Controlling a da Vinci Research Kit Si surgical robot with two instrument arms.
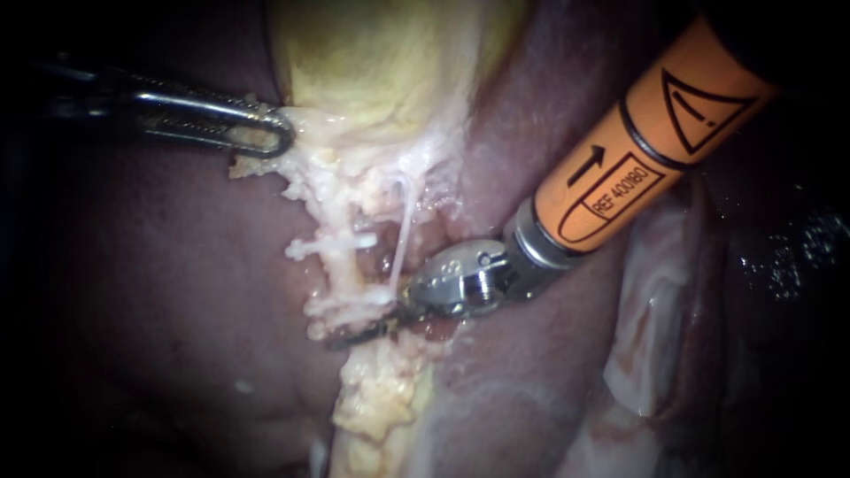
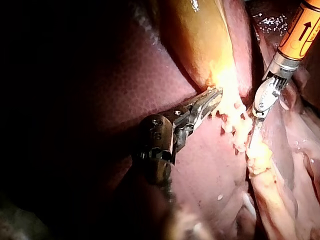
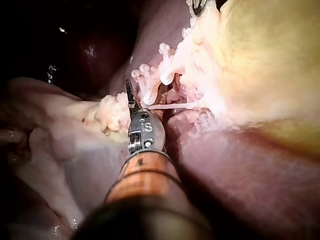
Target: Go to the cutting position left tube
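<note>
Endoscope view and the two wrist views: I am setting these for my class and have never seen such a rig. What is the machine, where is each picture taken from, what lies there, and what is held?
This is a surgical robot at a bench, working with two slender instruments. The endoscope view comes from a camera close to the tissue. Each wrist view comes from a camera on one instrument's arm, looking along its shaft. The dark red mass is a pig's liver, and the yellowish sac on it is the gallbladder. Below the sac runs whitish tissue with a thin pale strand beside it. The left instrument, entering from the left, has its jaws shut on the edge of that whitish tissue. The right instrument, with the orange shaft, has its tip at the strand's foot. Whether it grips anything does not show.
</note>
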